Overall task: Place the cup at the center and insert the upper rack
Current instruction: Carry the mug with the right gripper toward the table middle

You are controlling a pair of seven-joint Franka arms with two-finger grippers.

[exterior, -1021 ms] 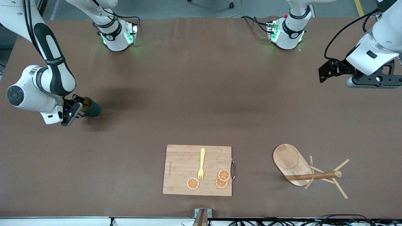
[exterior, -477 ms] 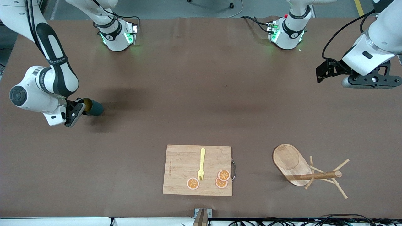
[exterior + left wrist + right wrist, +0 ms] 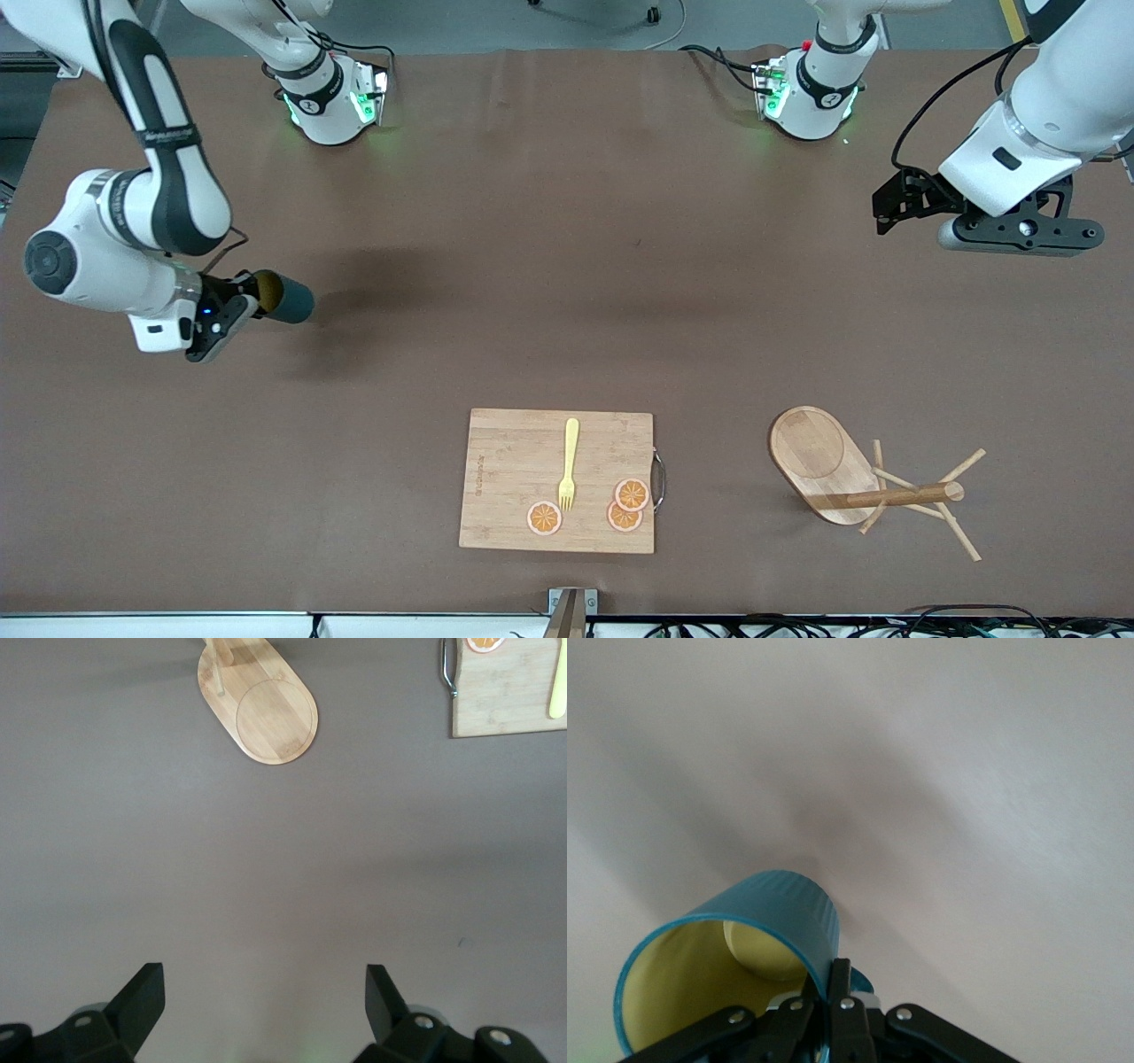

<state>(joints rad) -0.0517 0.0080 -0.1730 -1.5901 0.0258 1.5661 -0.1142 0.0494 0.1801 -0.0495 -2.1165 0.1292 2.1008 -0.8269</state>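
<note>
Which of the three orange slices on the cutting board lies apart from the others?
The orange slice toward the right arm's end of the cutting board; the other two overlap.

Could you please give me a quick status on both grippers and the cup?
Right gripper shut on the cup, clear of the table. Left gripper open, waiting near its own end. Upper rack standing upright. Nothing blocking the centre.

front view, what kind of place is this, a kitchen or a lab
Most likely a robot lab bench rather than a kitchen: two white robot arms are bolted along a bare brown table, cables trail off its edges, and kitchen props, a rectangular bamboo cutting board and an upright light wooden mug tree, lie on it.
</note>
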